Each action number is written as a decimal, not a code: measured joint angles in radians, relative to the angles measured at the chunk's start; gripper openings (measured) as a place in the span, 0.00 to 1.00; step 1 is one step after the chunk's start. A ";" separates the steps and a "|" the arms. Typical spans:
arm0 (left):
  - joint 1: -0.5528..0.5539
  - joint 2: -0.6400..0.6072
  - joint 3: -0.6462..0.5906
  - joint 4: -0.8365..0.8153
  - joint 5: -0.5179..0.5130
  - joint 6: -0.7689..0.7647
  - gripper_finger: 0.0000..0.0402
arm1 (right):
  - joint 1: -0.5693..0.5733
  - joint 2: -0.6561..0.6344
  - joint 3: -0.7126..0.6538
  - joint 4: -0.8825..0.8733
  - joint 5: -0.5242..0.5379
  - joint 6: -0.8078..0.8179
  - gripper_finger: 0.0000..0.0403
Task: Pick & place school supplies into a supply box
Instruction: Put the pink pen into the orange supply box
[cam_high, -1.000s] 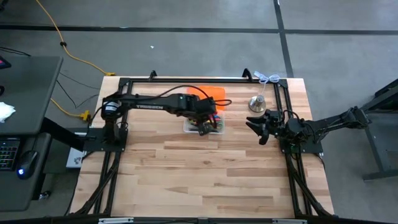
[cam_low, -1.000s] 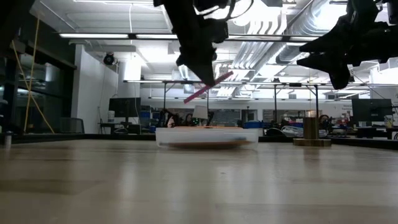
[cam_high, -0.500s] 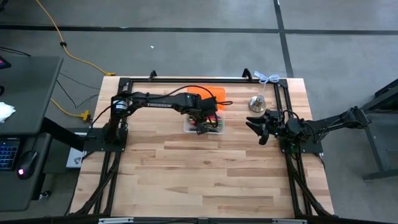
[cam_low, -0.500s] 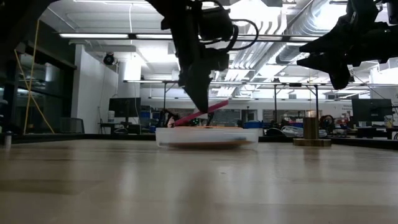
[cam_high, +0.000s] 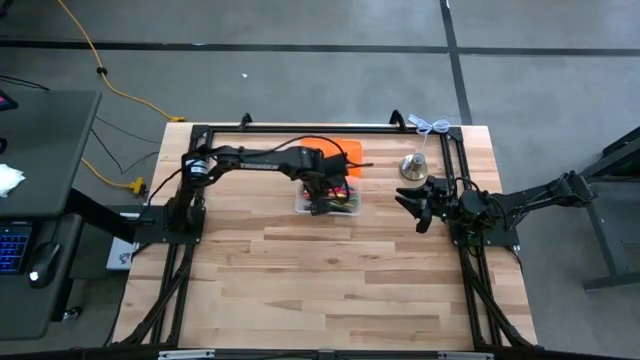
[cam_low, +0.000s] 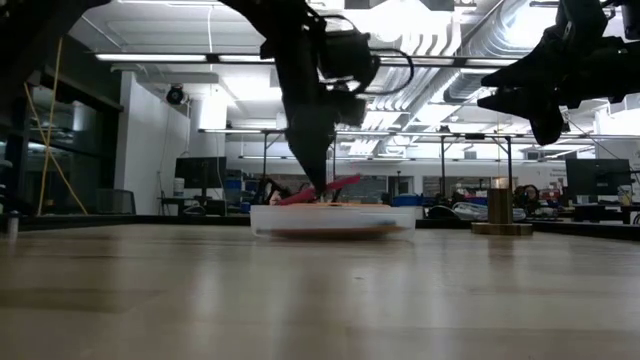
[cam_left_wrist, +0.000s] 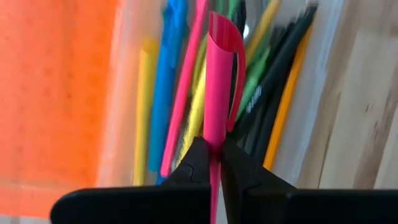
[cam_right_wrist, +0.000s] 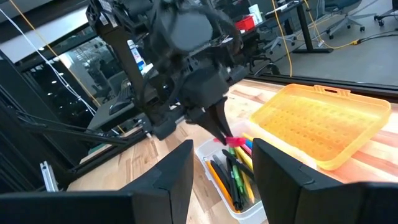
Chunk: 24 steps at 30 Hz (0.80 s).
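The supply box (cam_high: 336, 205) is a clear, shallow tray at the table's far middle. It holds several pens and pencils (cam_left_wrist: 261, 93) lying side by side. My left gripper (cam_left_wrist: 211, 146) hangs over the box (cam_low: 330, 218), shut on a pink pen (cam_low: 322, 189) with a clip at one end (cam_left_wrist: 225, 37). My right gripper (cam_high: 414, 201) waits open above the table's right side (cam_right_wrist: 224, 168), holding nothing. My left gripper pinches the pink pen's barrel (cam_left_wrist: 214, 121) between its two fingers (cam_left_wrist: 194, 158), just below the clip, near the pen's middle. The fingers come steeply from above and lie across the pen. The pen slants only a little, just above the supplies in the box.
A bright orange rectangular piece (cam_high: 340, 153) lies right behind the box, toward the far edge. A silver lamp base stands at the far right, close to my right gripper. A black frame (cam_high: 300, 128) runs along the table's edges. Bare wood fills the near half.
My left gripper has gone down toward the supply box and has rolled at the wrist. The pink pen has come down with it. It was steeply slanted high above the box and now lies nearly level just over the box's contents.
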 joint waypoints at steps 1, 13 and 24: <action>0.000 0.005 -0.001 -0.012 0.000 0.004 0.09 | 0.000 0.000 0.000 0.000 0.000 0.000 0.35; 0.000 0.072 0.003 0.010 0.006 0.067 0.10 | 0.000 0.000 0.000 -0.001 0.003 0.000 0.35; 0.000 0.090 0.000 0.006 0.019 0.071 0.18 | 0.000 0.000 0.000 0.001 0.003 0.007 0.35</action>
